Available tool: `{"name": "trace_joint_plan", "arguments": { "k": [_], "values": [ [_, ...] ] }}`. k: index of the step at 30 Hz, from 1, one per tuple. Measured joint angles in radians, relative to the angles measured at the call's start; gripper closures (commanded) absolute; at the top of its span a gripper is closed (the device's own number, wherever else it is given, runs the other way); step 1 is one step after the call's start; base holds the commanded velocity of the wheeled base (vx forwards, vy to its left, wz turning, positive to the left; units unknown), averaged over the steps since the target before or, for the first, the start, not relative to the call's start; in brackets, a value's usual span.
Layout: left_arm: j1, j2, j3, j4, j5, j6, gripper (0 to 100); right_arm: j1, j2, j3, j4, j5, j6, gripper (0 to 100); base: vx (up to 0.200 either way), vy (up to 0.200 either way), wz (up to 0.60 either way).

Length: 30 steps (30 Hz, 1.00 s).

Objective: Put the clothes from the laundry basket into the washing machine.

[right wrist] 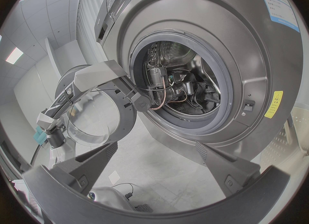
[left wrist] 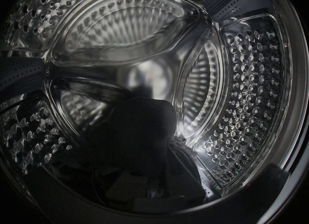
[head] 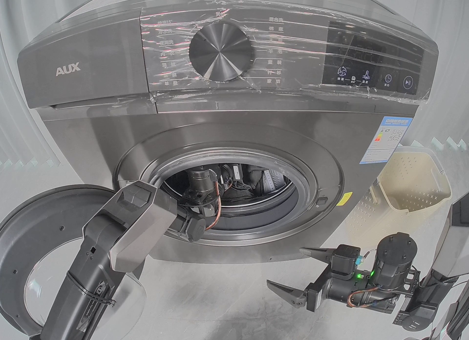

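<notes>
The grey washing machine stands with its round door swung open to the left. My left arm goes through the opening, and the left gripper sits deep inside the drum. A heap of dark clothes lies on the drum floor right in front of it, also seen as dark clothes past the door ring. My right gripper hangs open and holds nothing, low over the floor in front of the machine; its fingertips are spread wide. The cream laundry basket stands at the machine's right.
The open door takes up the space left of the opening, beside my left arm. The perforated basket wall is close to the right gripper. Pale bare floor lies in front of the machine.
</notes>
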<state>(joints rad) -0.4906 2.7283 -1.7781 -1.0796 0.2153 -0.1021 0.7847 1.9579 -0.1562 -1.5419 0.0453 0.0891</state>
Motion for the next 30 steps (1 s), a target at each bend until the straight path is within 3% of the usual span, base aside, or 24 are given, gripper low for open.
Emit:
{"name": "trace_joint_plan", "arguments": {
  "k": [1, 12, 22, 30],
  "values": [
    [0.001, 0.003, -0.001, 0.000, 0.000, 0.000, 0, 0.000, 0.000, 0.000, 0.000, 0.000, 0.000, 0, 0.000, 0.000, 0.00],
    [-0.011, -0.002, 0.050, 0.001, 0.000, -0.025, 0, -0.001, 0.000, 0.001, 0.000, 0.000, 0.000, 0, 0.000, 0.000, 0.00],
    [-0.051, -0.135, 0.357, -0.037, -0.013, -0.025, 0, -0.008, 0.000, 0.003, 0.000, 0.000, 0.000, 0, 0.000, 0.000, 0.00],
    [-0.119, -0.265, 0.672, -0.141, -0.034, -0.021, 0, -0.013, 0.000, 0.007, 0.001, 0.000, 0.000, 0, 0.000, 0.000, 0.00]
  ]
}}
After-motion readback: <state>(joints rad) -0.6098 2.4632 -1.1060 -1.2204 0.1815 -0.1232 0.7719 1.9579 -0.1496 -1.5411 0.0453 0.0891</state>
